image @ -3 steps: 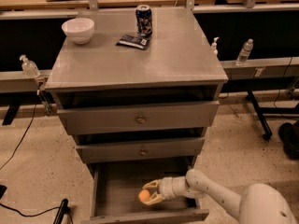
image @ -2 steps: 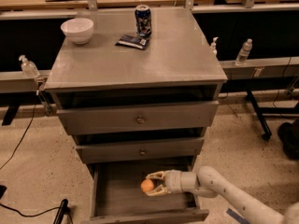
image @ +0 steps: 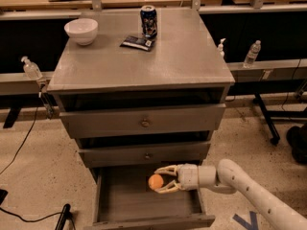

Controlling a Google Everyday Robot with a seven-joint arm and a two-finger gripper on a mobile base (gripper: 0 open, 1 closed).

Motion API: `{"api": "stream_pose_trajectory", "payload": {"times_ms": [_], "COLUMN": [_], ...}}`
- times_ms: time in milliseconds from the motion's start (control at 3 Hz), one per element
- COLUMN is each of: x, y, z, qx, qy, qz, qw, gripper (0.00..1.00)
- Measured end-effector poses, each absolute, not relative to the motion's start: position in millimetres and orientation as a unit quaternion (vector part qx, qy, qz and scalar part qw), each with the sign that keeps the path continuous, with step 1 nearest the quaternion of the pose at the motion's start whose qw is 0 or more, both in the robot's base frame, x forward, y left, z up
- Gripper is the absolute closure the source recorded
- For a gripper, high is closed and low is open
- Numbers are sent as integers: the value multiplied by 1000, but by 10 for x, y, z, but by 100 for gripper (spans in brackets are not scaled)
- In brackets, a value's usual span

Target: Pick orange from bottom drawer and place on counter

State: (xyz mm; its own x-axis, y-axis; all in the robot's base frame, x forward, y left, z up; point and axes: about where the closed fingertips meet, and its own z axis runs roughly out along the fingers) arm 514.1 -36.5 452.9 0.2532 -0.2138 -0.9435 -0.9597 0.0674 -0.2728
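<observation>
A grey drawer cabinet fills the scene, its counter lying well above and behind the gripper, broad, flat and slightly shiny. Below it, two knobbed drawers sit closed, directly above the gripper. The bottom drawer stands pulled open, and the gripper hangs above its opening, near the back and right of centre, with the drawer's plain grey floor spreading out beneath it and to its left.

The robot's white arm reaches in from the lower right corner, running level over the drawer and ending in the gripper, which points left. Its two pale fingers are clamped above and below the orange, which sits between their tips over the drawer floor. The fruit does not touch the floor.

Far above the gripper and to its left, a white bowl rests at the counter's back left corner. A soda can stands upright at the counter's back edge, almost straight above the gripper, with a dark packet lying flat just in front of it. A clear bottle stands on the ledge beyond the cabinet's right side, high and to the right of the gripper, and a pump bottle on the ledge to the far left.
</observation>
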Motion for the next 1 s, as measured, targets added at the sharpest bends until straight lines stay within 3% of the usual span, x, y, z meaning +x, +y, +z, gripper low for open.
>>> {"api": "stream_pose_trajectory", "payload": {"times_ms": [1000], "x": [5055], "y": [-500], "z": [5166], "qx": [-607], "qy": [474], "qz": [336], "qw": [542], "gripper": [100]}}
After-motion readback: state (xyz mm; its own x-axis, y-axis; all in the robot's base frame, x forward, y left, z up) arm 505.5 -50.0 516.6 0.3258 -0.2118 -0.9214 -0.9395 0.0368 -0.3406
